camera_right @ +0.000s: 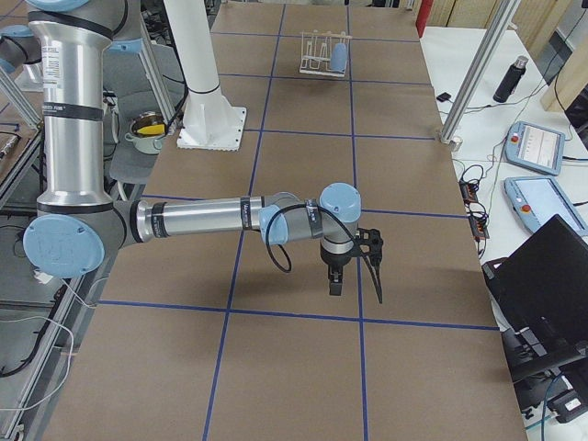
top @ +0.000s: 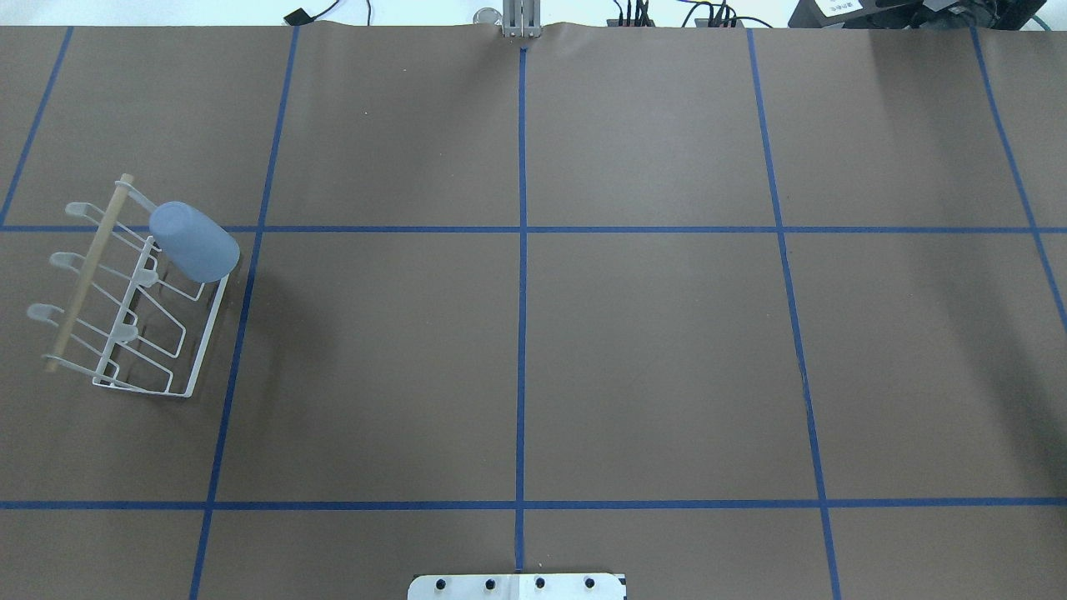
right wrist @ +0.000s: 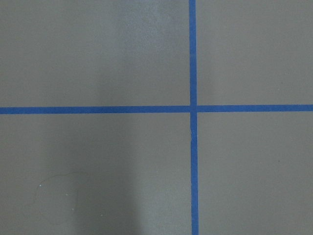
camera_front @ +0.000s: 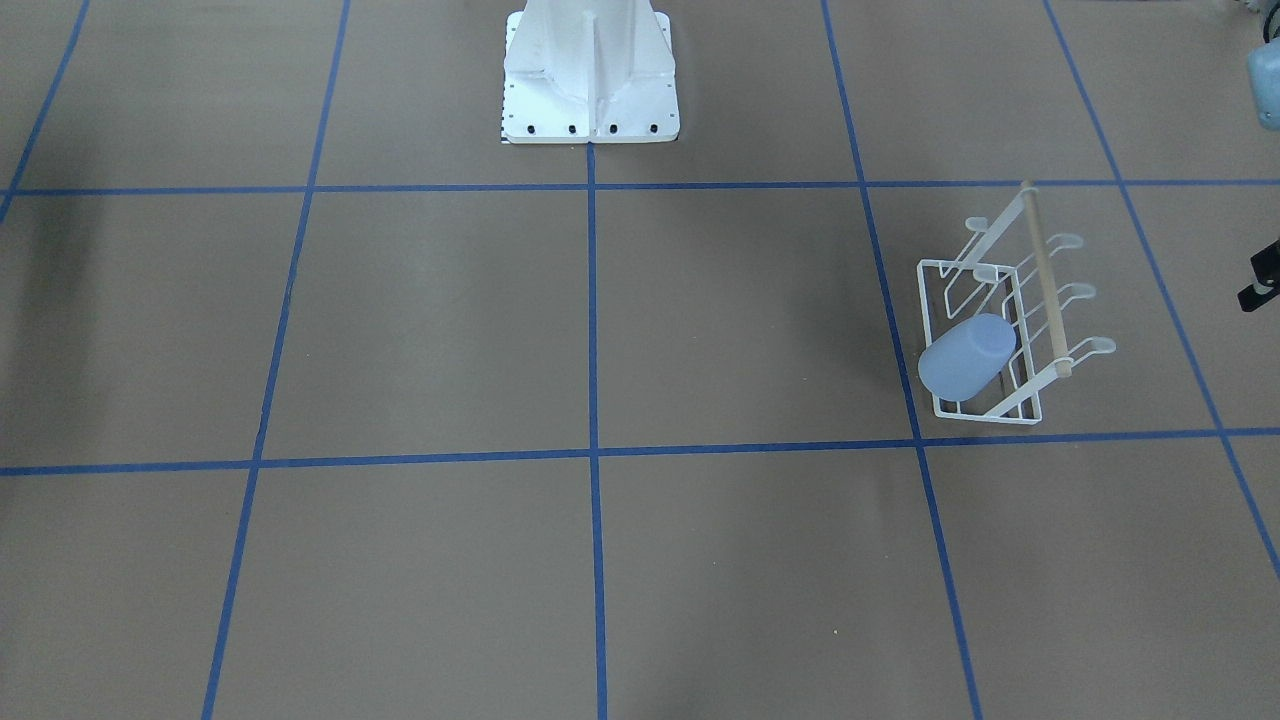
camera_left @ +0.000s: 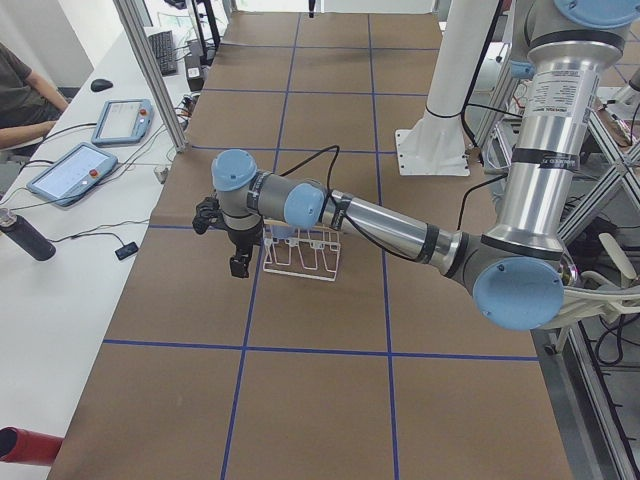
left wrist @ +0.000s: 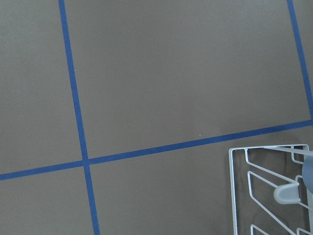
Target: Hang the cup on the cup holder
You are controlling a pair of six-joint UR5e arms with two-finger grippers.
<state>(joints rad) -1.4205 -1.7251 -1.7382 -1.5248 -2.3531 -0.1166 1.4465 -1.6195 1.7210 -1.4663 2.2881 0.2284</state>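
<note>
- Table (top: pixel 650 350): brown paper, gridded with blue tape lines (top: pixel 522 333). Both claws hang above it, and you can see neither touching anything.
- Left arm (camera_left: pixel 390 228): stretched low over the table with the left claw (camera_left: pixel 238 270) pointing down. You get this claw clearly from the side camera only, but its fingers are spread.
- Right arm (camera_right: pixel 193 219): also stretched low, right claw (camera_right: pixel 335 287) pointing down over a tape crossing. Again it shows from the side only, but it is open.
- Pedestal (camera_front: pixel 590 70): white, bolted at the robot's edge of the table, well back from both claws.
- Cup holder (top: pixel 207 333): white wire rack standing near the left claw but apart from it, toward the table's middle from that claw. It is well apart from the right claw, at the far end of the table. Your left wrist camera catches only part of it.
- Cup (top: pixel 193 242): pale blue, upside down and tilted on an end prong, in the row facing the table's middle. Its closed bottom is uppermost. It is near the left claw, not in it.
- Wooden rod (top: pixel 89 271): lies along the holder's top, beside the cup.
- Prongs (top: pixel 40 312): white with rounded tips, upturned.
</note>
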